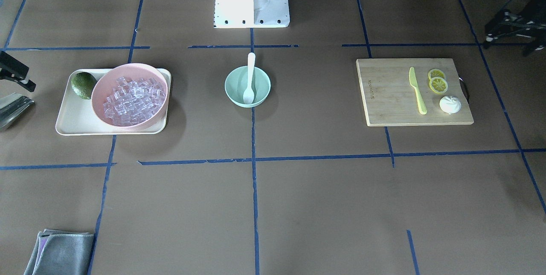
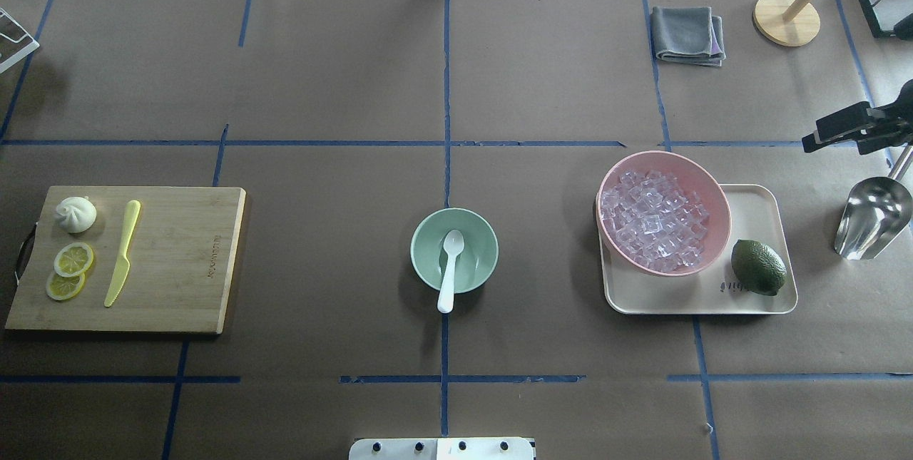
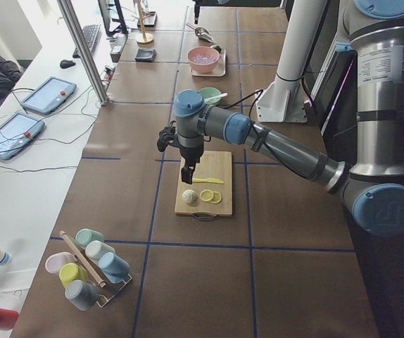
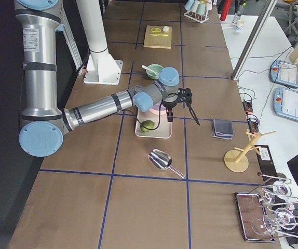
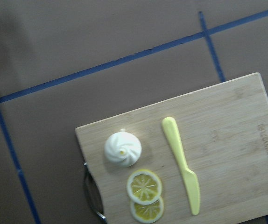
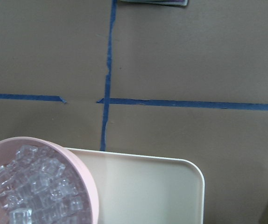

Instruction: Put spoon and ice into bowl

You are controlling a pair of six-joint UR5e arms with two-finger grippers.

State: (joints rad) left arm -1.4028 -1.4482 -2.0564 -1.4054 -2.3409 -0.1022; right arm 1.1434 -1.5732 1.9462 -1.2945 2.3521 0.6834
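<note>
Looking like a right gripper job: it's hanging jaws apart just right of the pink bowl holding the ice, right of centre overhead. The spoon is already lying in the mint-green bowl; the left gripper is hovering over the cutting board, jaws open

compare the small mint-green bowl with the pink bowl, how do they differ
Size: the small mint-green round bowl is narrower than the pink round bowl.
Contents: the mint-green bowl holds a white plastic spoon, its handle over the rim; the pink bowl is full of clear ice cubes.
Support: the mint-green bowl sits on the brown table; the pink bowl sits on a cream tray.
Both are round and upright.
</note>
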